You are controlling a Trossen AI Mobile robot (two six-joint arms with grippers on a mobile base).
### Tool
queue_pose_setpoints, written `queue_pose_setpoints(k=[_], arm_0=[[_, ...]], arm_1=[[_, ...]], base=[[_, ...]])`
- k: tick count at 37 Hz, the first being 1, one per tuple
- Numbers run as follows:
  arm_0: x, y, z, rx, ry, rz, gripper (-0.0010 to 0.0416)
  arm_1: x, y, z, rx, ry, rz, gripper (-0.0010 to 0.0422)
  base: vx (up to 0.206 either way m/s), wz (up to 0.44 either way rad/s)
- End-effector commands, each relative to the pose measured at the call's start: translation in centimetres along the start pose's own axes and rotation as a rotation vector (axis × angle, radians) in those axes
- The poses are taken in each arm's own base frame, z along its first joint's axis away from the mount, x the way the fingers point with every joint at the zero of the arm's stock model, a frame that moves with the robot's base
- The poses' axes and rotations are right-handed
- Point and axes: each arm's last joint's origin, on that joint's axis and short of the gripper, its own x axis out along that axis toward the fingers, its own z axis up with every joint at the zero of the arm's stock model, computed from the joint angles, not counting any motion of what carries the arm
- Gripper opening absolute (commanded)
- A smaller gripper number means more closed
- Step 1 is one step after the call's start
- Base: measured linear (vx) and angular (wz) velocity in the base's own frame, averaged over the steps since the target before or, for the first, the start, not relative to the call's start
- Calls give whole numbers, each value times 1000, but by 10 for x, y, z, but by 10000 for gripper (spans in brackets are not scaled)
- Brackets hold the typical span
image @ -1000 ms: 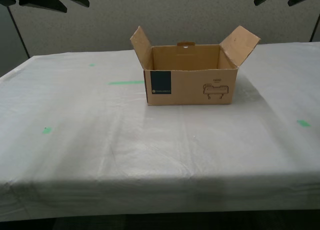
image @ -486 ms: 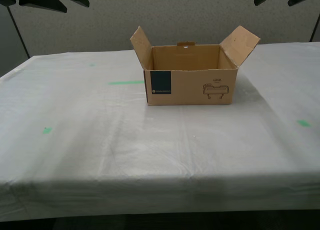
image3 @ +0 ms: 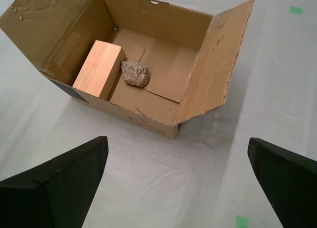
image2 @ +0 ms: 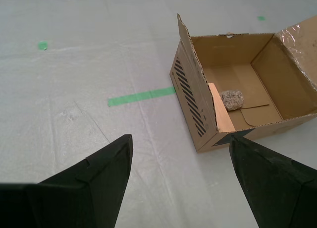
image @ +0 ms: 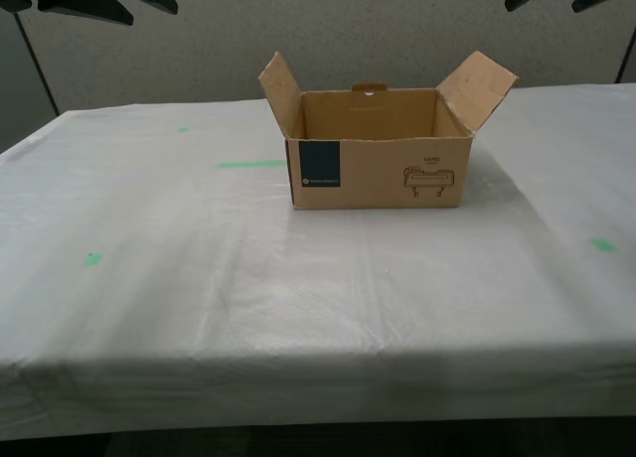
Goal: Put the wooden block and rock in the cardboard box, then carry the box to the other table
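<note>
The cardboard box (image: 378,149) sits flaps-up on the white-sheeted table (image: 199,278), toward twelve o'clock in the exterior view. Inside, the wooden block (image3: 99,68) and rock (image3: 135,73) lie side by side, touching. My first gripper (image3: 178,181) and my second gripper (image2: 181,181) hover above, jaws spread wide, holding nothing.

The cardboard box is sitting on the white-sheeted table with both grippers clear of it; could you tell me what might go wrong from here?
Few risks remain. The cardboard box has its side flaps sticking up and outward, so my first gripper or my second gripper could catch one and drag it. The wooden block and rock lie loose inside and would slide if it were bumped.
</note>
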Motion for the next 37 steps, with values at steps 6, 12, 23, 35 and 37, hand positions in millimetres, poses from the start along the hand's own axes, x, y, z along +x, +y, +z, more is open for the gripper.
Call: queue_pose_setpoints(k=[6,12,23,35,37], arm_0=[[0,0,0,0,-2,0,394],[0,0,0,0,-2,0,394],[0,0,0,0,-2,0,393],[0,0,0,0,-2,0,393],[0,0,0,0,-2,0,393]], arm_1=[[0,0,0,4,-2,1,263],[0,0,0,4,-2,1,263],[0,0,0,4,-2,1,263],[0,0,0,4,-2,1,263],[0,0,0,4,-2,1,263]], base=[[0,0],[0,0],[0,0],[0,0],[0,0]])
